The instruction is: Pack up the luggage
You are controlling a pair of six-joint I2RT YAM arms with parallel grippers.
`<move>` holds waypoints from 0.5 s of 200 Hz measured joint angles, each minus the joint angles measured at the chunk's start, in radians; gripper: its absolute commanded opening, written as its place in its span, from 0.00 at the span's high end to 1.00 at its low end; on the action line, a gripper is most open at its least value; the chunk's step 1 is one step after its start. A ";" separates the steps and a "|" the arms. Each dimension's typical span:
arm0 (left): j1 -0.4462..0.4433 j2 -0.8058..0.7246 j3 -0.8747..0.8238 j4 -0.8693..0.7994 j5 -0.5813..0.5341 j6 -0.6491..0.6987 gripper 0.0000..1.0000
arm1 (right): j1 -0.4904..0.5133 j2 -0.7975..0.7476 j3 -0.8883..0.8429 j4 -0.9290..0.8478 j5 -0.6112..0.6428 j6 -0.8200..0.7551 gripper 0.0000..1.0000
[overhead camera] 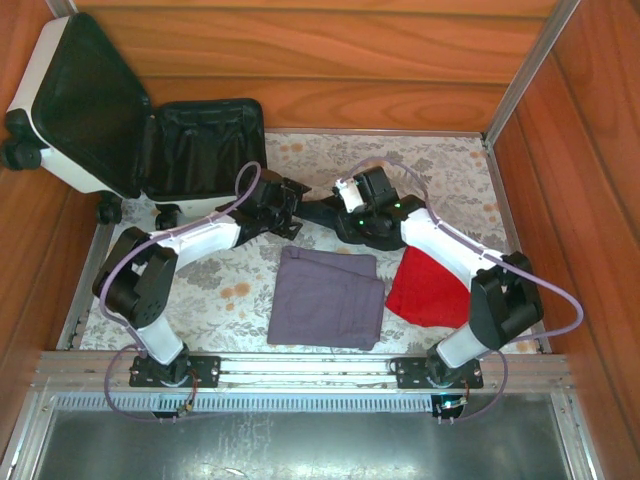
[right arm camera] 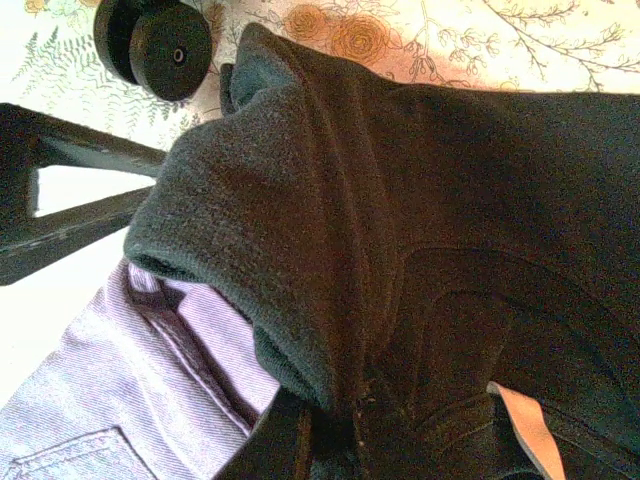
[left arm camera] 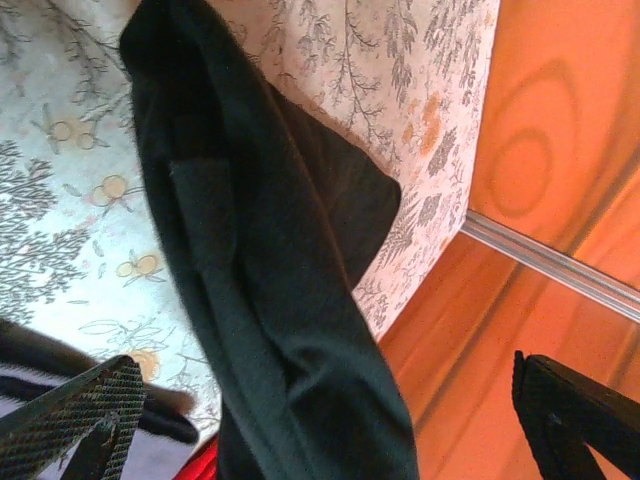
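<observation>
The luggage (overhead camera: 200, 150) lies open at the back left, its white lid (overhead camera: 40, 85) leaning on the wall and its black lining bare. Mid-table, my right gripper (overhead camera: 337, 203) is shut on a dark green garment (overhead camera: 318, 212); in the right wrist view the cloth (right arm camera: 330, 200) bunches over the gripper (right arm camera: 345, 445). My left gripper (overhead camera: 292, 207) faces it from the left. In the left wrist view the left gripper (left arm camera: 330, 425) is wide open, and the same garment (left arm camera: 270, 300) hangs between its spread fingers (left arm camera: 85, 410).
A folded lilac-grey pair of jeans (overhead camera: 328, 297) lies at the front centre, with a red cloth (overhead camera: 428, 287) to its right. A suitcase wheel (right arm camera: 165, 40) stands on the floral table cover (overhead camera: 440, 170). Wooden walls (overhead camera: 300, 60) close in the back and sides.
</observation>
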 measured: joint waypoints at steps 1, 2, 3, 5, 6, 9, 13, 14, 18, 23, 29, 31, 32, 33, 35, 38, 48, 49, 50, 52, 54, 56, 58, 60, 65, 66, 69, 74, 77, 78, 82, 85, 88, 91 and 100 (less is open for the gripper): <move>0.000 0.001 0.002 0.000 0.000 0.000 0.00 | 0.000 -0.002 -0.001 0.000 0.000 0.000 1.00; 0.000 0.003 0.003 0.000 0.000 -0.001 0.00 | 0.000 -0.002 -0.002 0.000 0.000 0.000 1.00; 0.000 0.005 0.007 0.000 0.000 -0.002 0.00 | 0.000 -0.003 -0.002 0.001 0.000 0.000 1.00; 0.000 0.008 0.010 0.000 0.000 -0.003 0.00 | 0.000 -0.005 -0.003 0.001 0.000 0.000 1.00; 0.000 0.011 0.014 0.001 0.000 -0.003 0.00 | 0.000 -0.006 -0.005 0.001 0.000 0.000 1.00; 0.000 0.016 0.021 0.001 0.001 -0.004 0.00 | 0.000 -0.009 -0.006 0.002 0.000 0.000 1.00; 0.000 0.025 0.030 0.002 0.003 -0.006 0.00 | 0.000 -0.011 -0.009 0.001 -0.001 0.000 1.00; 0.000 0.026 0.032 0.002 0.003 -0.006 0.00 | 0.000 -0.011 -0.010 0.001 -0.001 0.000 1.00; 0.000 0.035 0.042 0.003 0.006 -0.009 0.00 | 0.000 -0.013 -0.011 0.001 -0.001 0.000 1.00; 0.000 0.045 0.051 0.003 0.008 -0.010 0.00 | 0.000 -0.014 -0.012 0.000 -0.001 0.000 1.00; 0.000 0.055 0.060 0.005 0.013 -0.012 0.00 | 0.000 -0.014 -0.012 0.000 -0.001 0.000 1.00; 0.000 0.058 0.062 0.005 0.014 -0.013 0.00 | 0.000 -0.014 -0.012 0.000 -0.001 0.000 1.00; 0.000 0.060 0.063 0.005 0.016 -0.014 0.00 | 0.000 -0.014 -0.012 0.000 -0.001 0.000 1.00; 0.000 0.061 0.063 0.005 0.016 -0.014 0.00 | 0.000 -0.014 -0.012 0.000 -0.001 0.000 1.00; 0.000 0.064 0.064 0.005 0.018 -0.015 0.00 | 0.000 -0.014 -0.012 0.000 -0.001 0.000 1.00; 0.000 0.066 0.065 0.006 0.018 -0.016 0.00 | 0.000 -0.014 -0.012 0.000 -0.001 0.000 1.00; 0.000 0.075 0.064 0.006 0.024 -0.019 0.00 | 0.000 -0.014 -0.012 0.000 -0.001 0.000 1.00; 0.000 0.075 0.064 0.006 0.024 -0.019 0.00 | 0.000 -0.014 -0.012 0.000 -0.001 0.000 1.00; 0.000 0.077 0.064 0.006 0.025 -0.019 0.00 | 0.000 -0.014 -0.013 0.000 -0.001 0.000 1.00; 0.000 0.078 0.064 0.006 0.025 -0.019 0.00 | 0.000 -0.014 -0.013 0.000 -0.001 0.000 1.00; 0.000 0.080 0.063 0.006 0.026 -0.021 0.00 | 0.000 -0.014 -0.013 0.000 -0.001 0.000 1.00; 0.000 0.082 0.063 0.006 0.026 -0.021 0.00 | 0.000 -0.014 -0.013 0.000 -0.001 0.000 1.00; 0.000 0.083 0.063 0.006 0.026 -0.021 0.00 | 0.000 -0.014 -0.013 0.000 -0.001 0.000 1.00; 0.000 0.085 0.062 0.006 0.026 -0.021 0.00 | 0.000 -0.014 -0.013 0.000 0.000 0.000 1.00; 0.000 0.089 0.061 0.006 0.027 -0.022 0.00 | 0.000 -0.014 -0.014 0.000 0.000 0.000 1.00; 0.000 0.090 0.061 0.006 0.027 -0.023 0.00 | 0.000 -0.014 -0.014 0.000 0.000 0.000 1.00; 0.000 0.093 0.060 0.006 0.028 -0.023 0.00 | 0.000 -0.014 -0.015 0.001 0.000 0.000 1.00; 0.000 0.095 0.058 0.006 0.029 -0.025 0.00 | 0.000 -0.014 -0.017 0.001 0.000 0.000 1.00; 0.000 0.098 0.056 0.006 0.030 -0.025 0.00 | 0.000 -0.014 -0.018 0.002 0.000 0.000 1.00; 0.000 0.099 0.056 0.006 0.031 -0.026 0.00 | 0.000 -0.015 -0.019 0.002 0.000 0.000 1.00; 0.000 0.101 0.055 0.006 0.033 -0.026 0.00 | 0.000 -0.015 -0.020 0.002 0.000 0.000 1.00; 0.000 0.103 0.054 0.006 0.034 -0.027 0.00 | 0.000 -0.015 -0.022 0.002 0.000 0.000 1.00; 0.000 0.106 0.053 0.006 0.034 -0.027 0.00 | 0.000 -0.015 -0.023 0.002 0.000 0.000 1.00; 0.000 0.107 0.052 0.006 0.035 -0.028 0.00 | 0.000 -0.015 -0.023 0.002 0.000 0.000 1.00; -0.001 0.110 0.048 0.005 0.037 -0.029 0.00 | 0.000 -0.015 -0.024 0.002 0.000 0.000 1.00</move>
